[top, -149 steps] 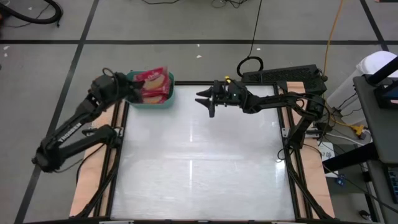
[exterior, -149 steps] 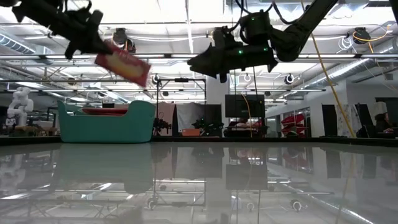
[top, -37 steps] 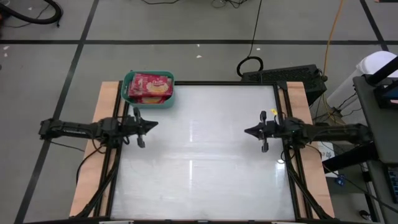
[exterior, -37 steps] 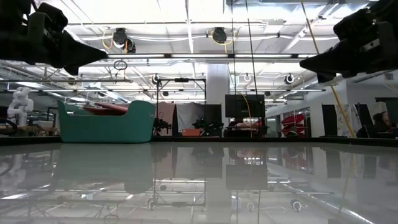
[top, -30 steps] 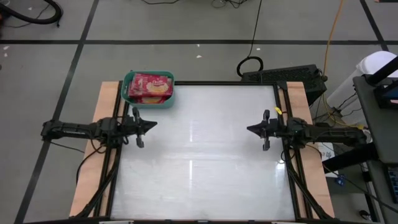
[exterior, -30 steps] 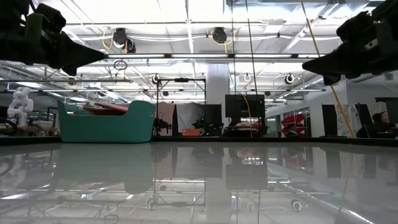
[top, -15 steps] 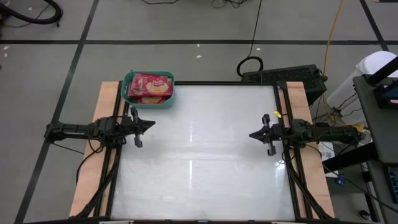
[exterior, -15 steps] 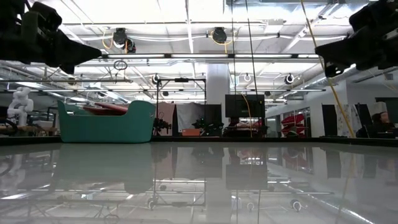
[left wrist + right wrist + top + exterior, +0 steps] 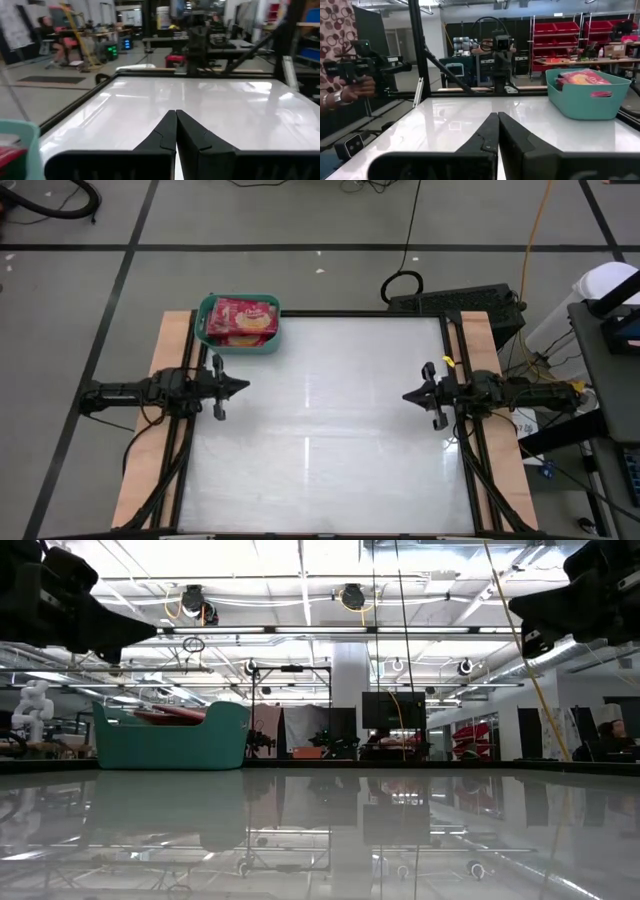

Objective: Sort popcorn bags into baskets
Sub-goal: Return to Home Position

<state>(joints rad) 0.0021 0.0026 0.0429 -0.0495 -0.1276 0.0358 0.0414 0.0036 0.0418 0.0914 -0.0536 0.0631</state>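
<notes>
The teal basket (image 9: 239, 323) stands at the table's far left corner, with red popcorn bags (image 9: 241, 319) lying inside it, picture side up; it also shows in the low view (image 9: 170, 736) and the right wrist view (image 9: 584, 94). My left gripper (image 9: 244, 386) hovers shut at the table's left edge, pointing toward the right. My right gripper (image 9: 406, 395) hovers shut at the right edge, pointing toward the left. Both hold nothing, as their wrist views show (image 9: 176, 120) (image 9: 497, 122).
The white glossy tabletop (image 9: 320, 420) lies between the two arms. Wooden rails (image 9: 150, 440) run along both sides. A person holding a black device (image 9: 350, 70) stands beyond the table's near side in the right wrist view.
Both arms have moved, the left from the basket toward the near side, the right well toward the right edge, and the right fingers have closed. The basket has not moved, but a bag that my left gripper held up now lies in it.
</notes>
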